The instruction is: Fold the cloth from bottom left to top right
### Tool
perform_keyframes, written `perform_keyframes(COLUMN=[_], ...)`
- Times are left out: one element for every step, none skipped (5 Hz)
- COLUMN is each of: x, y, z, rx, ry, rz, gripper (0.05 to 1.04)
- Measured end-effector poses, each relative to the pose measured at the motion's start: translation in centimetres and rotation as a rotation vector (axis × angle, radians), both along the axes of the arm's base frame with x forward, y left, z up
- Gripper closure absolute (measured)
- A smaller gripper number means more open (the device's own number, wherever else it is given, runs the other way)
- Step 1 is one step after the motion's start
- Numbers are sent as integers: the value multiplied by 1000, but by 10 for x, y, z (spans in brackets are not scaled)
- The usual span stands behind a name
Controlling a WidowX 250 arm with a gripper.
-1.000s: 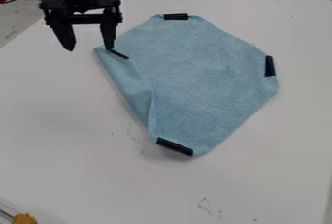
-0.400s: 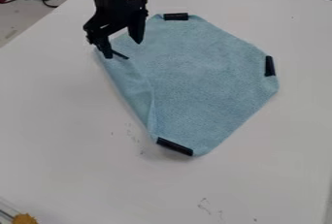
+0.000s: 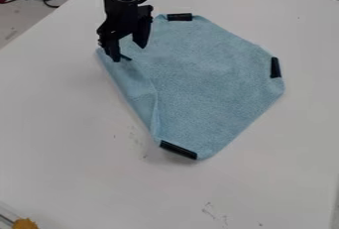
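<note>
White table [image 3: 59,134] | blue cloth [image 3: 205,79], left edge folded over | gripper [image 3: 129,53] at its upper-left, fingers parted

Slanted view down onto table [image 3: 73,163]

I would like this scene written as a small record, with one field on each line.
Main item: light blue fabric cloth
Support: flat white table
Fold state: narrow left flap turned inward, most cloth flat
Edge marks: black strips at top, right and bottom
At upper left: black two-finger tool, open
Task status: fold not complete
</note>
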State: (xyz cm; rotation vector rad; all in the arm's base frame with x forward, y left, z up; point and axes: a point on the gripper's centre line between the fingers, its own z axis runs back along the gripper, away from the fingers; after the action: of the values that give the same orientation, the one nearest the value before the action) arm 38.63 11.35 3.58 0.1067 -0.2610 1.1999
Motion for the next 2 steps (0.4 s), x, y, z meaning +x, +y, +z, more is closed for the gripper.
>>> perform_keyframes(x=[-5, -8], y=[11, 19], z=[-7, -13], rx=[-44, -97], ry=[15, 8], rz=[44, 60], gripper=[84, 84])
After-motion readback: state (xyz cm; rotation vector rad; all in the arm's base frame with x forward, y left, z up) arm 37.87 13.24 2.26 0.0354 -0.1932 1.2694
